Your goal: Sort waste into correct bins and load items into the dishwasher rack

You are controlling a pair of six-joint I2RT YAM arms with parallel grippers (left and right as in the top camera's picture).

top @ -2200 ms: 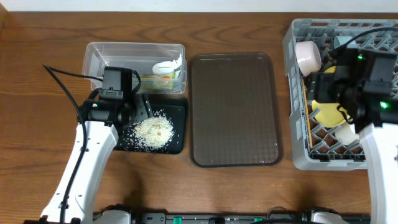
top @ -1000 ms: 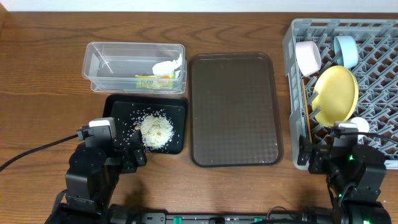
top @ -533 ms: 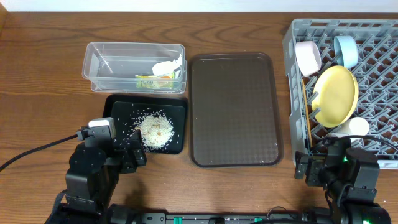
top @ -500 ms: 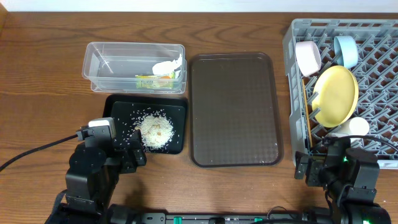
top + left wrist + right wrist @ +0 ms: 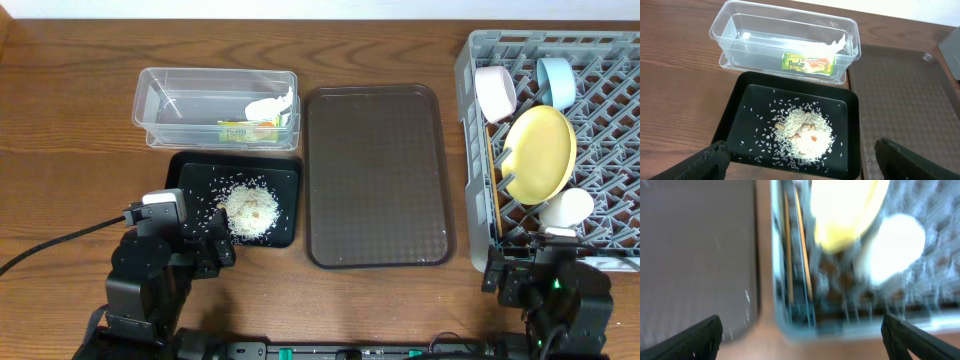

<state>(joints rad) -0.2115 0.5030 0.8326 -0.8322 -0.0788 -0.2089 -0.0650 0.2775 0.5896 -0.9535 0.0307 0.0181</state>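
Note:
The clear tub (image 5: 215, 105) holds the snack wrapper (image 5: 248, 129) and the white crumpled scrap (image 5: 270, 105). The black tray (image 5: 285, 200) holds a pile of rice (image 5: 247, 210). The grey rack (image 5: 470, 60) holds the pink bowl (image 5: 494, 90), blue bowl (image 5: 557, 82), yellow plate (image 5: 540, 152), white cup (image 5: 567, 208) and chopsticks (image 5: 492, 190). My left gripper (image 5: 805, 165) is open and empty at the black tray's (image 5: 735, 115) near edge. My right gripper (image 5: 800, 335) is open and empty just in front of the rack (image 5: 800, 320), in a blurred view.
The brown serving tray (image 5: 378, 175) lies between the black tray and the rack, with nothing on it. Both arms sit low at the table's front edge. The left arm's cable trails off to the left.
My right arm has drawn back from the rack toward the front edge, leaving the white cup inside. My left arm pulled back from the black tray earlier and now holds still.

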